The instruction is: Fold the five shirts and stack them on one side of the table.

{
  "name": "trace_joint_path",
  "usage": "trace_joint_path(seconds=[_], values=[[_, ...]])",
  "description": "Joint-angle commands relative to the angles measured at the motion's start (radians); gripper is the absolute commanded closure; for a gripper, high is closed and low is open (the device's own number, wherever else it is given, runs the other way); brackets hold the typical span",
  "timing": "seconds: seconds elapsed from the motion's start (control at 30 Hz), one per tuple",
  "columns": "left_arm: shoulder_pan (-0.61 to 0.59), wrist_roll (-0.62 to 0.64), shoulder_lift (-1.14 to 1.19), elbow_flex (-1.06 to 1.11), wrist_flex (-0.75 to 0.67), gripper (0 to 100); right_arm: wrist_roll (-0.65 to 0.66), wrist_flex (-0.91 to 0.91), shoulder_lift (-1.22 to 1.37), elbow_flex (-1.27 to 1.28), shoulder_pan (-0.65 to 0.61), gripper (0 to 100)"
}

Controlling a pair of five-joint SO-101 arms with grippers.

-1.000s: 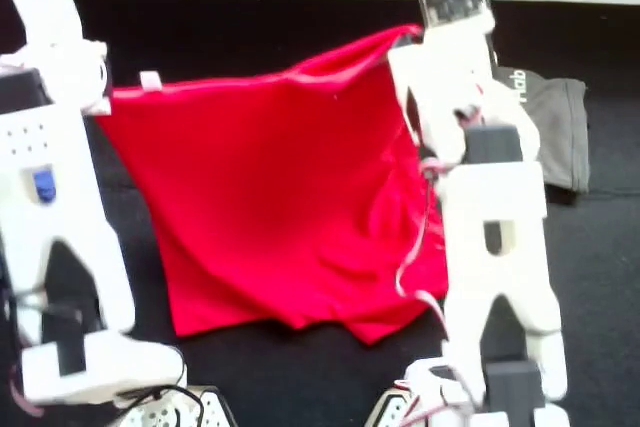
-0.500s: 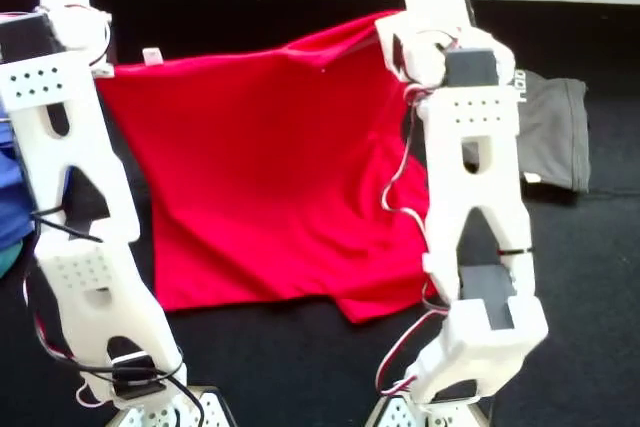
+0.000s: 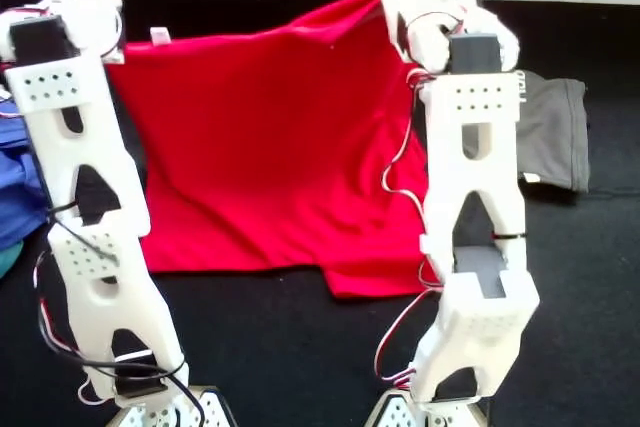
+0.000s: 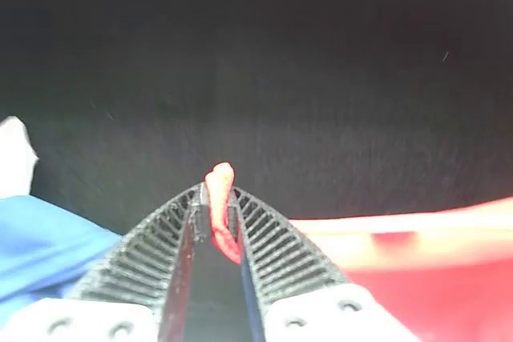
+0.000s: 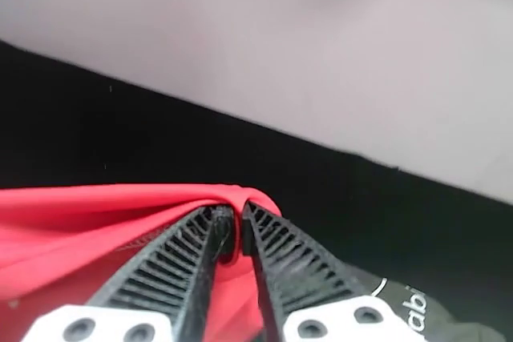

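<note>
A red shirt (image 3: pixel 270 147) hangs stretched between the two arms above the black table, its lower hem resting near the table's middle. My left gripper (image 4: pixel 215 202) is shut on one upper corner of the red shirt (image 4: pixel 218 206), a pinch of cloth poking out past the tips. My right gripper (image 5: pixel 231 222) is shut on the other upper corner of the red shirt (image 5: pixel 96 230). In the high view the left arm (image 3: pixel 80 177) stands at the left and the right arm (image 3: pixel 470 177) at the right, both raised toward the far edge.
A folded dark grey shirt (image 3: pixel 555 132) lies at the right behind the right arm. Blue cloth (image 3: pixel 15 197) sits at the left edge, also visible as blue cloth (image 4: pixel 40 238) under the left gripper. A pale wall (image 5: pixel 321 38) runs behind the table's far edge.
Both arms have moved toward the far edge, carrying the red shirt's top edge. The cloth has pulled flatter and its lower hem has slid back across the table.
</note>
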Motion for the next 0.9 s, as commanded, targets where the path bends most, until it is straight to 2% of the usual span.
trace_joint_path(seconds=[0.0,0.1,0.23,0.47,0.7,0.77,0.87], values=[[0.018,0.005,0.058,-0.004,-0.008,99,-0.006,0.001,0.022,0.025,0.016,99.2],[0.018,0.005,0.136,-0.004,-0.029,99,-0.006,0.010,0.050,0.067,0.016,99.2],[0.018,0.006,0.216,-0.001,-0.020,99,-0.003,0.133,0.062,0.101,0.012,99.2],[0.022,0.002,0.237,-0.004,0.187,99,-0.003,0.340,0.062,0.108,0.035,99.2],[-0.008,0.002,0.229,0.007,0.209,99,-0.003,0.522,0.058,0.102,0.033,99.2],[-0.018,0.002,0.189,0.065,0.209,99,-0.003,0.565,0.056,0.102,0.033,99.2],[-0.016,0.002,0.059,0.271,0.207,99,-0.003,0.651,0.056,0.102,0.028,99.2]])
